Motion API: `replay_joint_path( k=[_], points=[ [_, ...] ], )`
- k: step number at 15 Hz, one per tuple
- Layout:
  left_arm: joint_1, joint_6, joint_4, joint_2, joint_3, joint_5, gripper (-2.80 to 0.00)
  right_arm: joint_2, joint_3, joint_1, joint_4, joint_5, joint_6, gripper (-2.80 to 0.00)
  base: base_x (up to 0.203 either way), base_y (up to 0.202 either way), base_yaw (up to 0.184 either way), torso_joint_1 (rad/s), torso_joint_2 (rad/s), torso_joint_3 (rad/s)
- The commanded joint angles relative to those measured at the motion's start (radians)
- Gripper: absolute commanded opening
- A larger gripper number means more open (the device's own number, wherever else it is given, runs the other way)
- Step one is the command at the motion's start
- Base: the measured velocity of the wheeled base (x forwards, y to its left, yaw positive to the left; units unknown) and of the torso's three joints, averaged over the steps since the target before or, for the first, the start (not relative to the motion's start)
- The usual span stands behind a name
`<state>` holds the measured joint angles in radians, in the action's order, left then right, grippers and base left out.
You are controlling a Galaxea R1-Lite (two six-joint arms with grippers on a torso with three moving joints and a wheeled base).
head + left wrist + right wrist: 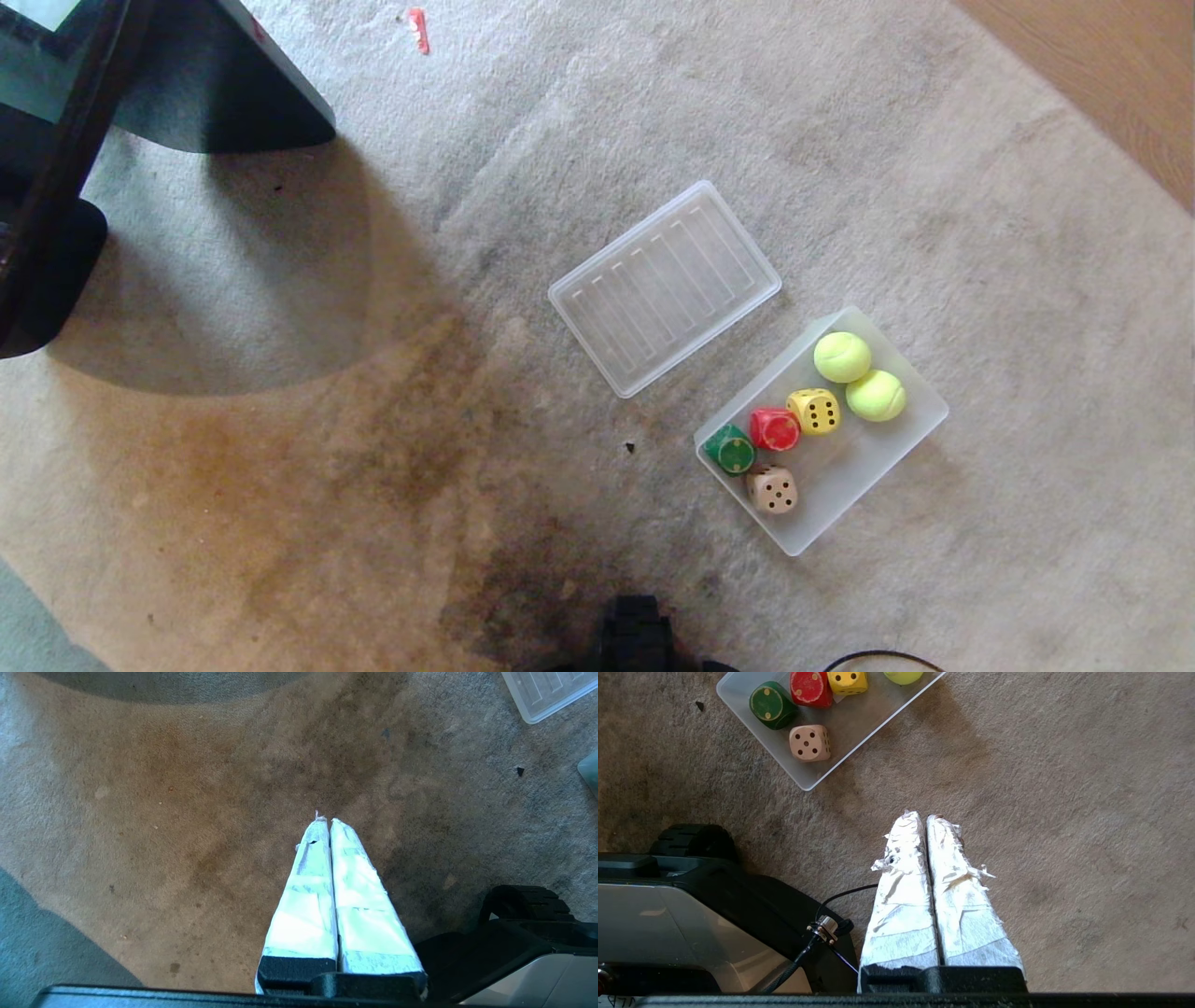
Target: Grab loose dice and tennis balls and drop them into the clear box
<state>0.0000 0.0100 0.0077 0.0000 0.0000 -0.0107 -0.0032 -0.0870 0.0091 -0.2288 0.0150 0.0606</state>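
The clear box (910, 441) lies on the carpet, right of centre in the head view. Inside it are two tennis balls (842, 357) (876, 395) and the dice: yellow (814, 411), red (774, 428), green (730, 449) and beige (772, 489). The right wrist view shows the box's near end (808, 781) with the green (771, 704), red (811, 688), yellow (847, 681) and beige (809, 742) dice. My right gripper (924, 817) hangs shut and empty over bare carpet, short of the box. Over a stained patch of carpet, my left gripper (325, 822) is shut and empty.
A flat ribbed clear lid (665, 286) lies on the carpet just beyond the box. Dark furniture (56, 168) stands at the far left. A small red scrap (419, 30) lies far back. Wood floor (1111, 75) begins at the far right. My base (635, 635) shows at the near edge.
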Motion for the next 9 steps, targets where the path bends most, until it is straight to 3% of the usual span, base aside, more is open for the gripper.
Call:
replay_joint_path(
  k=[1,5,9],
  points=[
    [0.000,-0.001,0.000,0.000,0.000,0.000,-2.80,0.003,0.000,0.002,-0.003,0.000,0.001,-2.80,0.000,0.000,0.000,0.000,0.00,0.000],
    [0.000,-0.001,0.000,0.000,0.000,0.000,-2.80,0.003,0.000,0.000,-0.003,0.000,0.001,-2.80,0.000,0.000,0.000,0.000,0.00,0.010],
    [0.000,0.002,0.000,0.000,0.002,0.000,-2.80,0.003,0.000,0.001,-0.003,0.000,0.001,-2.80,0.000,0.000,0.000,0.002,0.00,0.176]
  ],
)
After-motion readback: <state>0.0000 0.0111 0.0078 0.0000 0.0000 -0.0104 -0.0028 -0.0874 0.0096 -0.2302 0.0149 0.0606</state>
